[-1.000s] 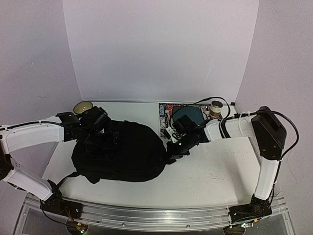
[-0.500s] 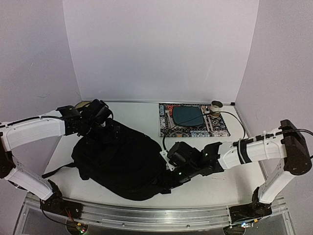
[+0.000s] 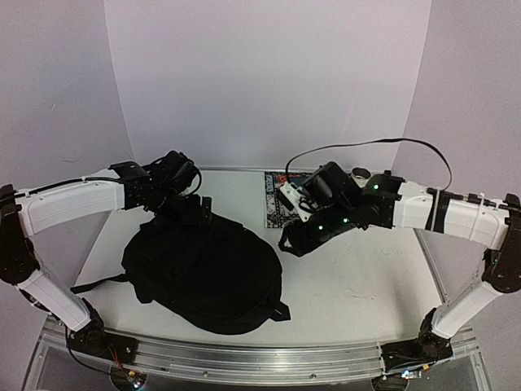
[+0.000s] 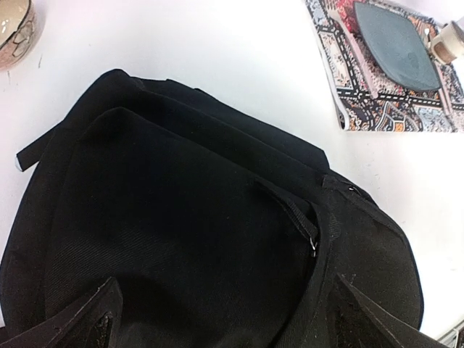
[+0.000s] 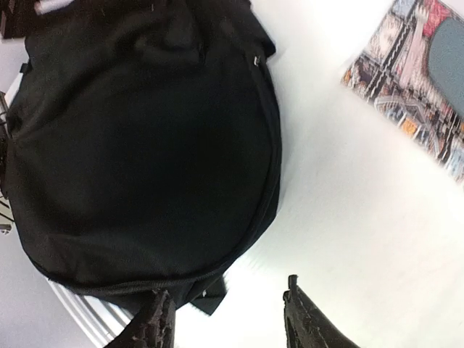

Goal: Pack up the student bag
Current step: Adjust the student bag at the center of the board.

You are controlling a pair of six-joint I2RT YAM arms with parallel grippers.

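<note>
We find the student bag point(image 3: 203, 273) lying flat on the left half of the white table point(image 3: 366, 285). It is a soft, rounded black mound of woven fabric with a seam running round its edge, and a strap point(image 3: 89, 287) trails off at 9 o'clock. In the left wrist view we see its matte weave, folded flaps and a small metal pull point(image 4: 313, 246).

The left gripper point(image 3: 177, 181) hovers over the bag's 11 o'clock end, its fingers spread wide with nothing between them. At 2 o'clock from the bag the right gripper point(image 3: 291, 243) hangs raised and clear of the fabric, its jaws partly apart and empty.

Farther out at 1 o'clock lies a flat patterned mat point(image 4: 362, 101) bearing a smooth, rounded, dark teal plate point(image 4: 395, 47). Beside it stands what may be a small cup point(image 4: 449, 36), too cropped for us to be sure. A glazed bowl point(image 4: 11, 29) sits beyond the bag at 11 o'clock.
</note>
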